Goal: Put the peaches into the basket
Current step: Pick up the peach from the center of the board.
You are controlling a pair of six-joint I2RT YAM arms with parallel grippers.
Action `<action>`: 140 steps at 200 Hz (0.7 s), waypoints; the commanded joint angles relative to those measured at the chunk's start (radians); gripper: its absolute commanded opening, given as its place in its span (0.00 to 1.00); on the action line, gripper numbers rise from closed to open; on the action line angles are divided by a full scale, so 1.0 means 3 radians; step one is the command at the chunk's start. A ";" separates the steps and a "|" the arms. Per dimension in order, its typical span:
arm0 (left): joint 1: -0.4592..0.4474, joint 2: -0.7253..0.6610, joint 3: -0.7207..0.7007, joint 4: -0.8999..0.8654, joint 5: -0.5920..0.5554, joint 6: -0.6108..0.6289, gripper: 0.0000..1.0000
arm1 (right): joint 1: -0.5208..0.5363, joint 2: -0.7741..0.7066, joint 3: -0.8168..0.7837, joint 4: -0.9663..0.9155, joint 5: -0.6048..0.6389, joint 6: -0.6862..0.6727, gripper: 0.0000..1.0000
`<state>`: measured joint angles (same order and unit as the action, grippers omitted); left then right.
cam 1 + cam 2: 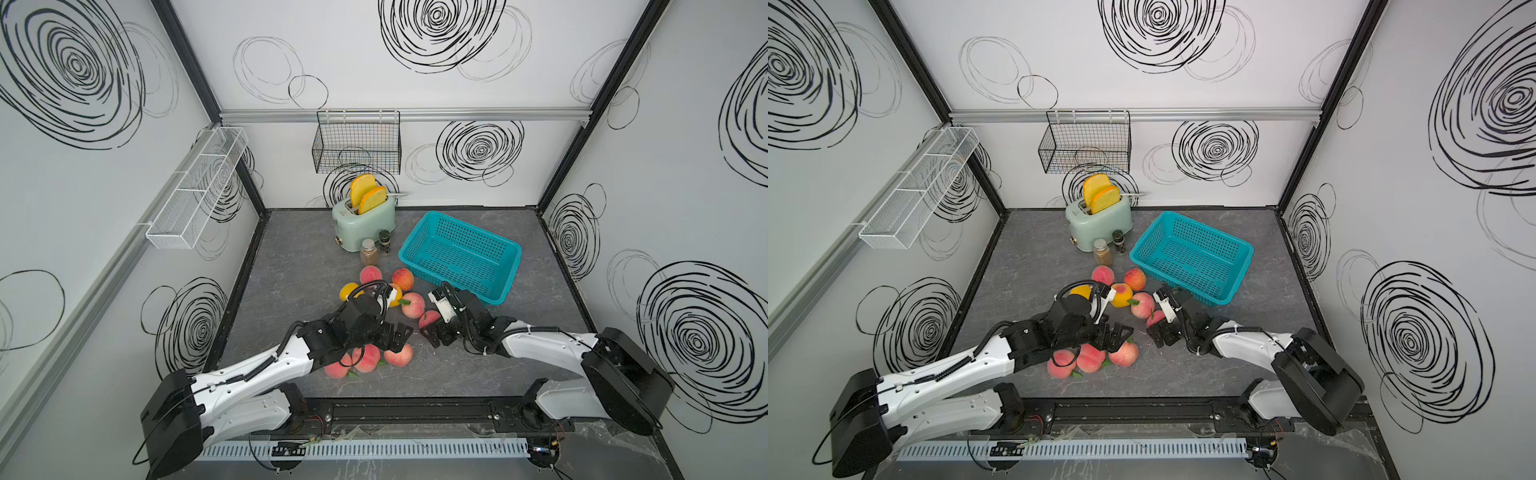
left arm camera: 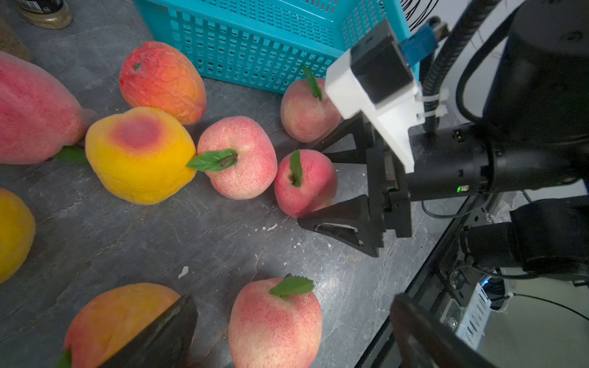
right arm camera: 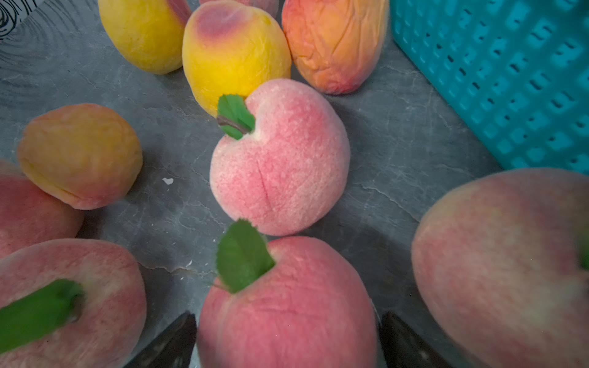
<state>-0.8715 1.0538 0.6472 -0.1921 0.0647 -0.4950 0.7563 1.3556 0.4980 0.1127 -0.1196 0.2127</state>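
Several fuzzy pink or yellow peaches [image 3: 280, 159]

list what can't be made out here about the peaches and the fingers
Near peaches: in both top views the left arm covers part of the cluster, so the count is unsure.
Right gripper: whether its fingers press the pink peach; the right wrist view's edge cuts them off.
Left fingers: left wrist view, cut off and blurred at the edge.
Spice jars: labels too small in the top views.
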 commanded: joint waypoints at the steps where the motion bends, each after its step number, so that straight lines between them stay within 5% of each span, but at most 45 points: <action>1: 0.0041 0.0007 -0.0064 0.0194 0.0099 -0.0066 0.98 | 0.0020 0.0051 0.0099 0.0066 0.0051 -0.0028 0.91; 76: 0.0052 -0.0056 -0.0147 0.0235 0.0112 -0.0124 0.98 | 0.0020 0.0114 0.0053 0.0181 0.0028 -0.0014 0.80; 110: 0.0057 -0.0128 -0.0201 0.0233 0.0109 -0.0155 0.98 | 0.0020 0.0071 0.0021 0.0187 0.0033 -0.0017 0.64; 140: 0.0062 -0.0170 -0.0219 0.0202 0.0092 -0.0145 0.98 | 0.0020 0.0001 0.0018 0.0146 0.0030 -0.0015 0.61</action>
<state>-0.8616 1.0256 0.5941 -0.1581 0.0902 -0.5217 0.7563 1.3788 0.4992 0.1501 -0.1123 0.2096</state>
